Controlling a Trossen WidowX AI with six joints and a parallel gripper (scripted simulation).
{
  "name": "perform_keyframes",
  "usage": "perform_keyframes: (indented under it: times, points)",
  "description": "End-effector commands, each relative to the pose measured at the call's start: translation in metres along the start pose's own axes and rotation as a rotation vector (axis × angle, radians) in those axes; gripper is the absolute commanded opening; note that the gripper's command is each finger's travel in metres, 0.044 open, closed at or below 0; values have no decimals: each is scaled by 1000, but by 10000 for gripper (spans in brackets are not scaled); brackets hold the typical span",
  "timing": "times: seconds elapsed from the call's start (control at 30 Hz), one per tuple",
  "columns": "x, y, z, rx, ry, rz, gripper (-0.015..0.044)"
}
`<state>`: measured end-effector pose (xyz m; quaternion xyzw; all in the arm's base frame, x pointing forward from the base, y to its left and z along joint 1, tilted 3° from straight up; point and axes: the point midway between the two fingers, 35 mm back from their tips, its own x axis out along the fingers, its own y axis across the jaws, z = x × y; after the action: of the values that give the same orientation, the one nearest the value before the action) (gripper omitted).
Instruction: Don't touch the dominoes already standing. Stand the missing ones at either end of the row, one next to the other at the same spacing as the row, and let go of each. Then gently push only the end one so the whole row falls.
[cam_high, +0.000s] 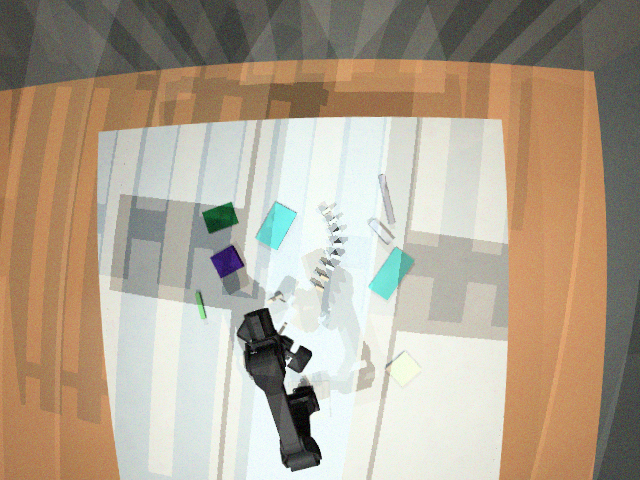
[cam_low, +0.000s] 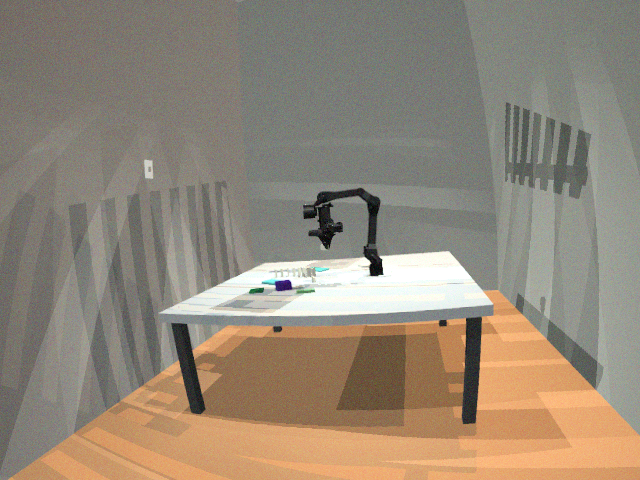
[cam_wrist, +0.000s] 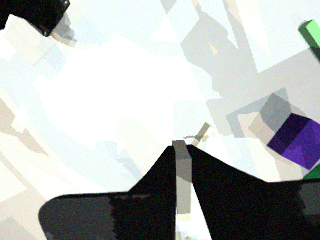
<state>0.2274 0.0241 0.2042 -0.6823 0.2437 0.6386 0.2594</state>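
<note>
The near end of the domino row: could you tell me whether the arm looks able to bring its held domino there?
Probably yes. The gripper is shut on a domino, raised beside the row's near end, with only one lone standing domino close by.

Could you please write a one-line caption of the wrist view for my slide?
End effector shut on a pale domino, raised above the table, with a purple block to the right.
</note>
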Motion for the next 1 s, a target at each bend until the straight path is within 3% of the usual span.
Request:
perform_keyframes:
  times: [0.0,0.23,0.7,0.97]
  points:
    - [-2,18,-33,413,2,4,26]
    - [-3,80,-93,1349,10,6,26]
    - [-5,181,-134,2432,24,-6,26]
    - [-5,190,-136,2526,25,-8,26]
